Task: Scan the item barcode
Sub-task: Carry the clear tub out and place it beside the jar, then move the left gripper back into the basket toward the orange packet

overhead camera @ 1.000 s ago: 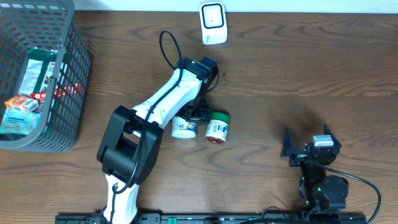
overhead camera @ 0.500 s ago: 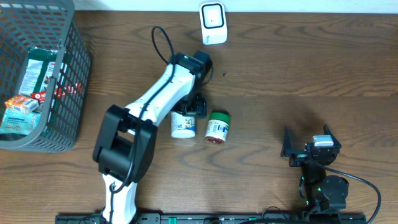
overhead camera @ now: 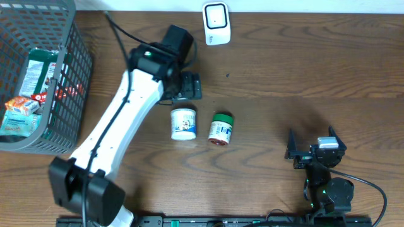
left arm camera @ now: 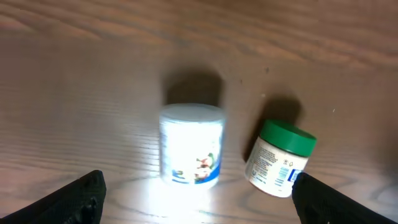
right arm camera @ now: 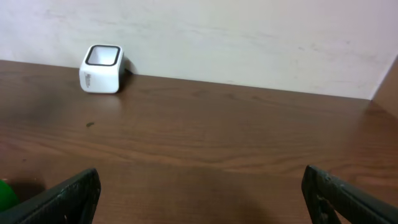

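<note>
The left end effector hangs spread wide, gripping nothing, over the counter just at 12 o'clock of the white jar. That jar sits near the counter's middle. The green-lid jar lies on its side just at its 3 o'clock, lid toward 12 o'clock, with a narrow strip of wood between the two. In the left wrist view both jars lie between the fingertips, touching neither.

The scanner stands at the 12 o'clock edge, well apart from both jars. The basket fills the 10 o'clock corner and holds packets.

The right end effector rests near the 5 o'clock edge, fingers spread and holding nothing. Open wood stretches from the green-lid jar toward 3 o'clock, and from the scanner along the far edge.
</note>
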